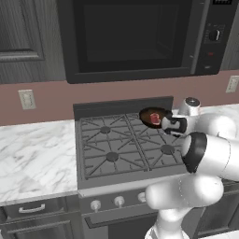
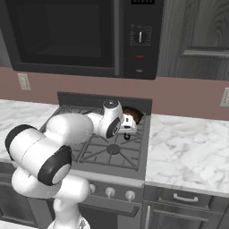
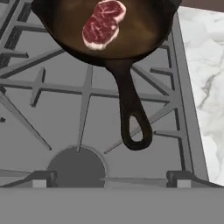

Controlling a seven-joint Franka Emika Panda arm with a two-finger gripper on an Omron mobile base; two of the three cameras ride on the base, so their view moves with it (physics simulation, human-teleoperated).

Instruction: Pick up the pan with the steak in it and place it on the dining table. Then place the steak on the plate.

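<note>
The pan (image 3: 131, 30) is showing dark brown-black, its handle (image 3: 131, 111) black; the steak (image 3: 103, 22) is showing red-pink with pale marbling; the stove grates (image 3: 52, 87) are looking grey, the counter (image 3: 205, 74) white-grey veined marble

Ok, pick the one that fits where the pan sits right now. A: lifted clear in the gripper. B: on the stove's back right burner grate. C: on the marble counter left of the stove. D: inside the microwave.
B: the pan rests on the stove grate at the back right, steak inside, its handle pointing toward the open gripper, which is not yet touching it.
</note>
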